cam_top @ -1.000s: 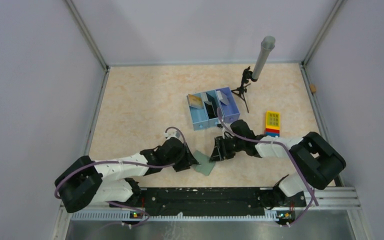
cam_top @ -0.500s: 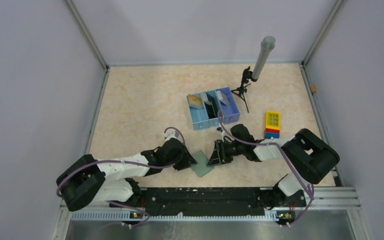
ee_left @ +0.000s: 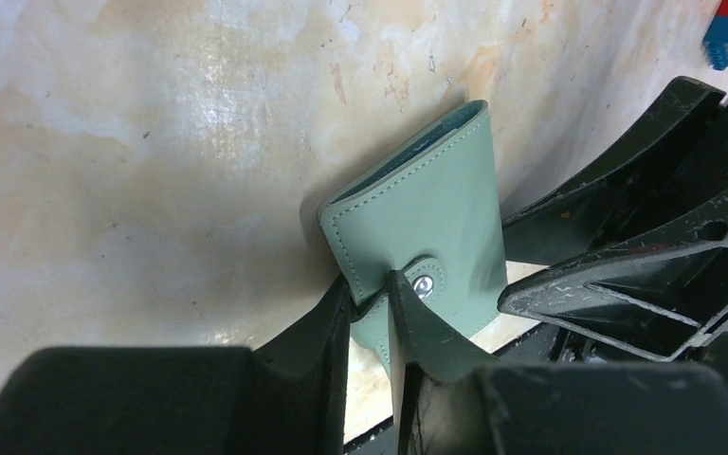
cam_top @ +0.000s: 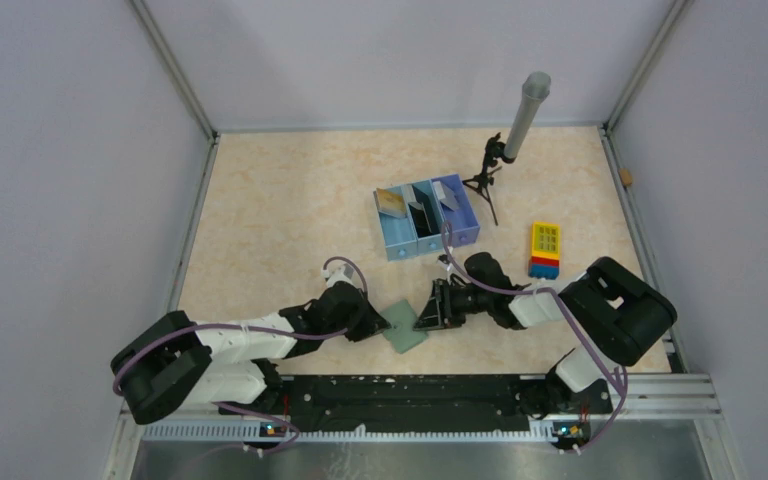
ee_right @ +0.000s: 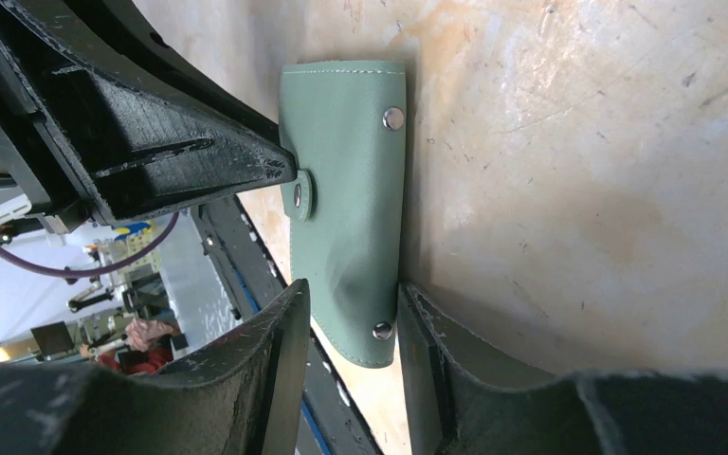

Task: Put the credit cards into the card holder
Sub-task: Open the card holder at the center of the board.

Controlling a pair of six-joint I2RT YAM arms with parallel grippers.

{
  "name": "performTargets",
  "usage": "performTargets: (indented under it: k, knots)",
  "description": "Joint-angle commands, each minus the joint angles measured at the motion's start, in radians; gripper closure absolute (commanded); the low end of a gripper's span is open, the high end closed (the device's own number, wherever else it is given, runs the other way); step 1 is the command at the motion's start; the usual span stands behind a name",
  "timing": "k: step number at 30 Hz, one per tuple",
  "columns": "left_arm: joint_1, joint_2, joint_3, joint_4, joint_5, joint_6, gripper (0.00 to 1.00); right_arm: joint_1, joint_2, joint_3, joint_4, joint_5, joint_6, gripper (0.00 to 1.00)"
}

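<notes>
Holder [cam_top: 403, 327] lies folded shut on the table [cam_top: 290, 200], grey-green side up. It sits near the front edge, between the two arms' tips.

Left gripper [cam_top: 378, 322] comes at it from the left. In the left wrist view its fingers [ee_left: 327, 332] stand close together around the snap tab [ee_left: 424, 282] at the holder's near edge, with green material in the narrow gap. We cannot tell whether they actually clamp it.

Right gripper [cam_top: 426, 318] comes from the right. In the right wrist view its fingers [ee_right: 265, 351] straddle one end of the holder across its narrow width. Each finger sits by a long edge, still closing and not yet gripping the holder. Two snap studs show along the edge on that side.

The two grippers are near each other, and the left one's fingertip shows in the right wrist view just beside the tab.

Tray [cam_top: 400, 243] sits further back, well apart from the holder. Cards [cam_top: 392, 202] stand in its compartments, too small for us to tell more.

A tripod [cam_top: 485, 180] with a grey tube [cam_top: 528, 110] stands behind the tray. A yellow block [cam_top: 545, 240] lies to the right.
</notes>
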Motion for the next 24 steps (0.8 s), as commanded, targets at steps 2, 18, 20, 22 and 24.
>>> performTargets:
  k: [2,18,20,22,24]
  knots:
    - [-0.001,-0.019,-0.067,0.058,-0.027,0.004,0.80,0.020,0.008,-0.005,0.125,-0.005,0.026,0.62]
    - [-0.001,-0.114,-0.066,0.037,-0.093,0.071,0.75,0.034,-0.047,0.024,0.151,-0.016,0.046,1.00]
    - [-0.001,-0.146,-0.017,-0.055,-0.133,0.110,0.64,0.034,-0.086,0.038,0.094,0.015,0.021,1.00]
    - [-0.001,-0.185,0.047,-0.172,-0.182,0.167,0.51,0.034,-0.138,0.059,-0.013,0.069,-0.026,1.00]
    - [-0.001,-0.218,0.133,-0.282,-0.234,0.215,0.45,0.036,-0.199,0.087,-0.126,0.144,-0.085,1.00]
